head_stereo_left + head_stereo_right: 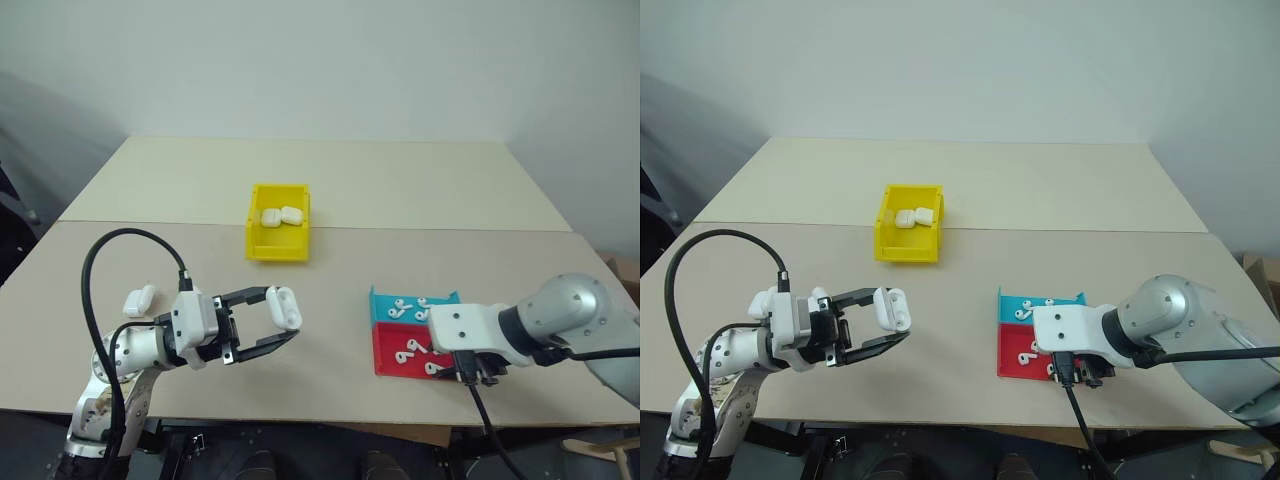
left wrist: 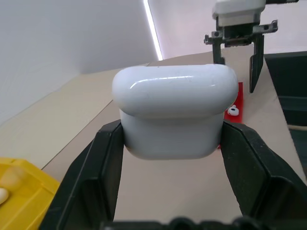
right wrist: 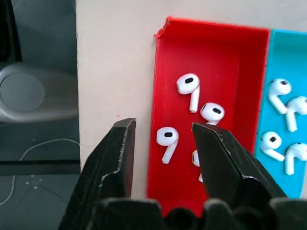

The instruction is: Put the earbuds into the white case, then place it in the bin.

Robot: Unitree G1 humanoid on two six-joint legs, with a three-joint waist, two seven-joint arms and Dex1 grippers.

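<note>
Tabletop stock: one case gripped, earbuds in trays, bin partly filled.

We list, lower left of the head view, the left pincer (image 1: 277, 322) clamped on a white case (image 1: 284, 307), lid open, held above the tabletop (image 1: 400, 200); a spare case (image 1: 139, 300) lies at the far left beside the arm. At upper centre stands the yellow bin (image 1: 262, 243) with two cases (image 1: 279, 215) inside. At lower right sit a blue tray (image 1: 381, 305) and a red tray (image 1: 386, 358), touching, each scattered with earbuds (image 3: 188, 87). The right pincer (image 3: 165, 136) hangs over the red tray, fingers (image 3: 221, 153) parted either side of one earbud, gripping nothing.
</note>
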